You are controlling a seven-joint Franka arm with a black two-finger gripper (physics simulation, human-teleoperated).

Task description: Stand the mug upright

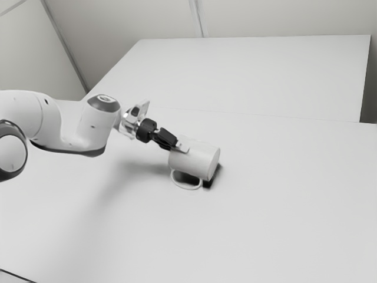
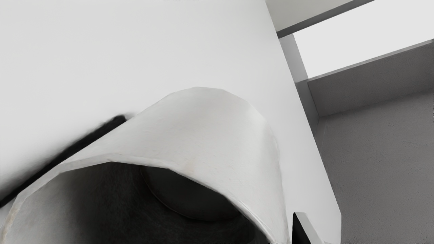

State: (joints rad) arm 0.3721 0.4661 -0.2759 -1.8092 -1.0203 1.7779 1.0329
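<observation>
At the mouth of the white cylindrical mug [image 1: 201, 161], which is lying on its side on the smooth white tabletop [image 1: 271, 218], the black two-finger tool [image 1: 184, 147] is reaching in; whether it is grasping anything, I cannot tell.

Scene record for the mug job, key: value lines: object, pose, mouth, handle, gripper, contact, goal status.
object: white cylindrical mug
support: white flat table
pose: lying on its side
mouth: toward the gripper; dark interior visible in wrist view
base: toward the exterior view's right
handle: white loop, low, on the side nearest the exterior camera
gripper: black two-finger gripper, at the mug's mouth end
contact: cannot tell
goal_status: not upright
</observation>
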